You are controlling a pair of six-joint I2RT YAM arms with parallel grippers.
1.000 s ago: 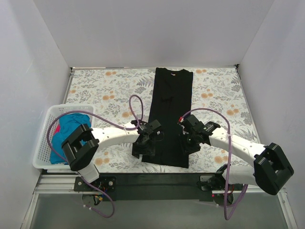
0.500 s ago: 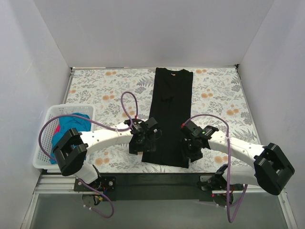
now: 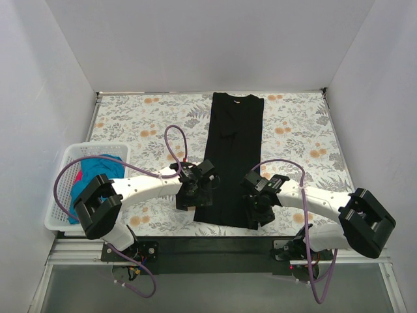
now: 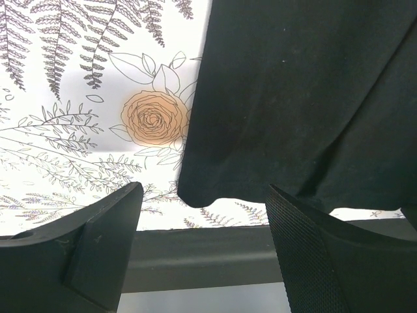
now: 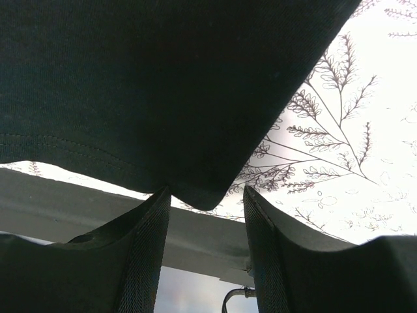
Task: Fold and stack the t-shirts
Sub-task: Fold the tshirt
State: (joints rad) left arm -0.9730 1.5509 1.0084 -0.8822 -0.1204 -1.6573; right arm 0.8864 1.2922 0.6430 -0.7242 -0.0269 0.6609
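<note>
The black t-shirt [image 3: 231, 156] lies folded lengthwise into a long strip down the middle of the table, collar at the far end. My left gripper [image 3: 189, 203] is open above the strip's near left corner [image 4: 195, 194], which sits just ahead of its fingertips [image 4: 104, 241]. My right gripper [image 3: 258, 218] is open at the near right corner [image 5: 203, 195], which lies between its fingertips [image 5: 146, 248] without being pinched. The teal-blue t-shirt [image 3: 98, 171] and a bit of pink-red cloth [image 3: 77, 177] lie in the basket.
The white lattice basket [image 3: 57, 207] stands at the table's near left edge. The floral tablecloth [image 3: 143, 124] covers the table, with white walls on three sides. The black front rail [image 4: 208, 254] runs just below the shirt's hem.
The left arm swung its elbow left and rose a little over the near left corner. The right gripper slid a little nearer and down, onto the near right corner.
</note>
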